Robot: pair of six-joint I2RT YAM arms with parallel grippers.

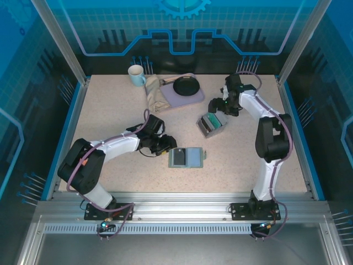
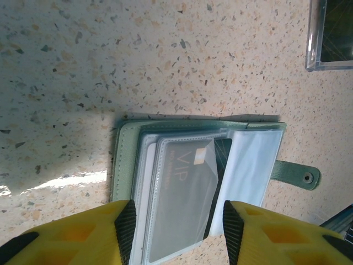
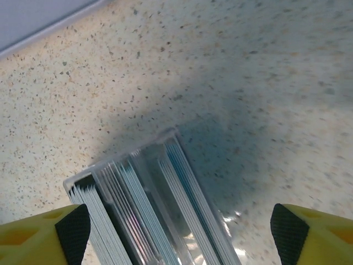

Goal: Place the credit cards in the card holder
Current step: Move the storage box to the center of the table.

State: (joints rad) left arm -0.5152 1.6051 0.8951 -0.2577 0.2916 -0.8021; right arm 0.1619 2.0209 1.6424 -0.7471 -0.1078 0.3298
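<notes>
Beige speckled tbl [image 1: 110,107], blue encl. walls [image 1: 231,22]

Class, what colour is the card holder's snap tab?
The snap tab is sage green, clearest in the left wrist view.

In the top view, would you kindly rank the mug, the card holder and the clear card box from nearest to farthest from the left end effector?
1. Card holder, just right of the left end effector.
2. Clear card box, farther right, mid-table.
3. Mug, at the far edge.
</notes>
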